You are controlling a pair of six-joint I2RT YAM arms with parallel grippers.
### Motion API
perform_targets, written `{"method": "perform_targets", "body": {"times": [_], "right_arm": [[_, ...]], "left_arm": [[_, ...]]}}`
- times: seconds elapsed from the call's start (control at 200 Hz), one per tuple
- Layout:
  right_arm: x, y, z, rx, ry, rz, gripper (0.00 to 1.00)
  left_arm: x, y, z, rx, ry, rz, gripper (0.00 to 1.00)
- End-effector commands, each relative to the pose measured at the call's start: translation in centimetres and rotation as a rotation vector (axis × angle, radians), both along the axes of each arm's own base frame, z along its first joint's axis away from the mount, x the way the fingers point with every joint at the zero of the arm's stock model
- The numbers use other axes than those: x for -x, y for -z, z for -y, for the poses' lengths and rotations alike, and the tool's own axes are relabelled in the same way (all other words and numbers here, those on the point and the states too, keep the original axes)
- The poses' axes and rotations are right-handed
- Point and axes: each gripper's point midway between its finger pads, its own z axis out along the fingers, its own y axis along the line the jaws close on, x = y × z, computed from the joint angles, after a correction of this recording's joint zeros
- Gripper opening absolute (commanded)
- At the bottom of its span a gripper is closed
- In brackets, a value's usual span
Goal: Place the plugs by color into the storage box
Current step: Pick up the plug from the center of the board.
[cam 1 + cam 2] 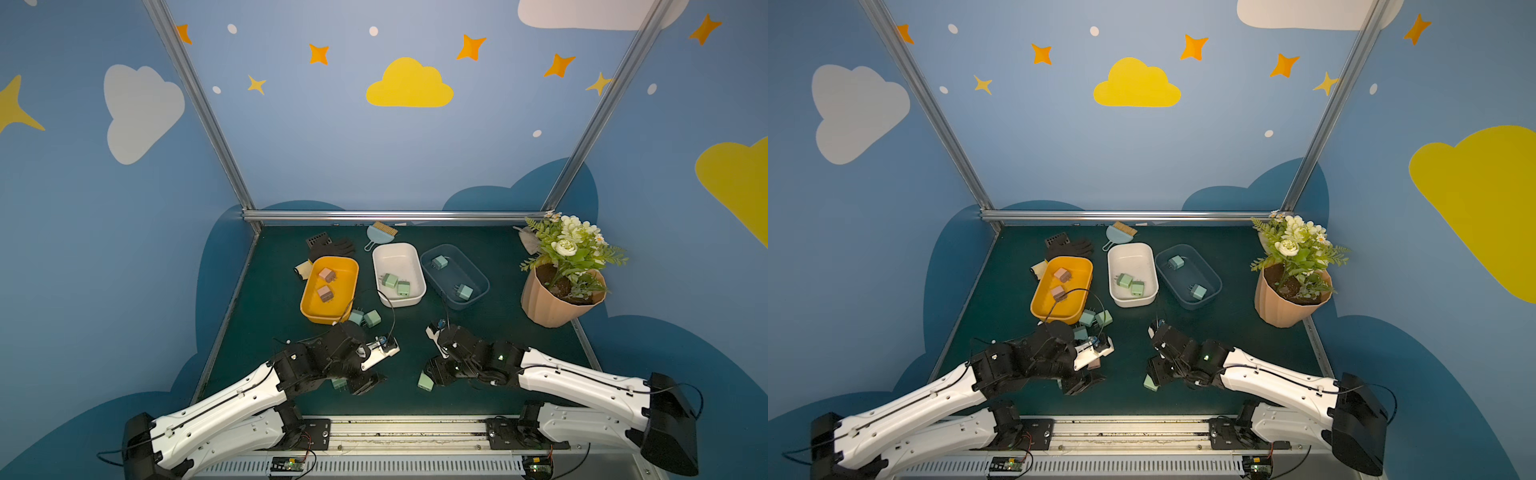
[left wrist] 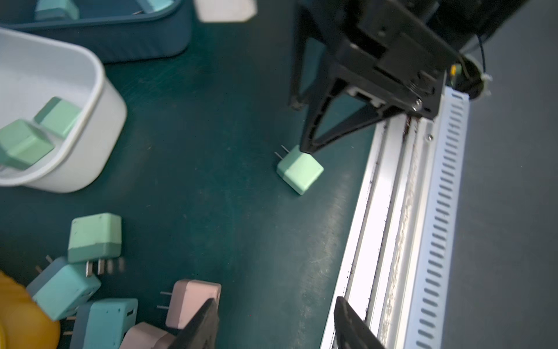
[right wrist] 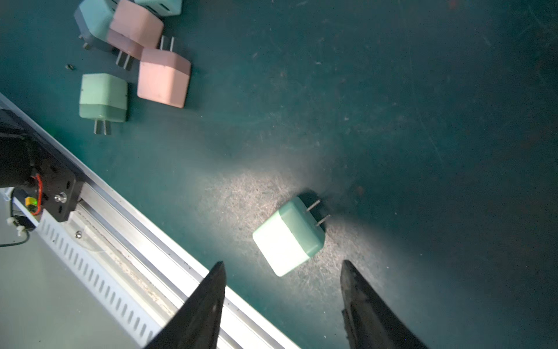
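A mint plug [image 3: 290,238] lies on the green mat just beyond the tips of my open right gripper [image 3: 282,266]; in both top views it [image 1: 425,381] [image 1: 1151,383] sits by the front edge. My left gripper [image 2: 275,300] is open with nothing between its fingers, and a pink plug [image 2: 193,302] rests beside one finger. Several loose plugs [image 1: 365,318] cluster in front of the yellow storage box [image 1: 345,282], which holds two pink ones. The white box [image 1: 397,257] holds two green plugs. The dark blue box [image 1: 453,270] holds two light blue-green ones.
A potted plant [image 1: 552,303] stands at the right. A small brush [image 1: 380,235] and a black glove [image 1: 332,247] lie behind the boxes. The aluminium rail [image 2: 392,211] runs along the mat's front edge, close to both grippers.
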Motion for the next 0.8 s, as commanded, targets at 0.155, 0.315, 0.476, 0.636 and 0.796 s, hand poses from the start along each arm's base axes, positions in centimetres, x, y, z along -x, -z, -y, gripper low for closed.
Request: {"method": "perform_targets", "body": {"times": [0.155, 0.315, 0.476, 0.636, 0.796], "right_arm": [[0.6, 2.0, 0.1, 0.074, 0.011, -0.077, 0.62], [1.1, 3.5, -0.3, 0.17, -0.038, -0.146, 0.61], [1.1, 4.3, -0.9, 0.234, -0.061, -0.18, 0.6], [1.1, 4.7, -1.6, 0.225, -0.072, -0.189, 0.6], [1.4, 5.2, -1.9, 0.234, -0.076, -0.213, 0.6]], "left_arm": [[2.6, 3.7, 0.6, -0.153, 0.253, 0.031, 0.63], [2.7, 5.0, 0.4, -0.165, 0.272, 0.04, 0.66], [2.3, 5.4, -0.3, -0.205, 0.267, 0.064, 0.67], [2.5, 5.5, -0.6, -0.209, 0.267, 0.066, 0.67], [2.4, 5.0, -0.6, -0.213, 0.253, 0.062, 0.68]]}}
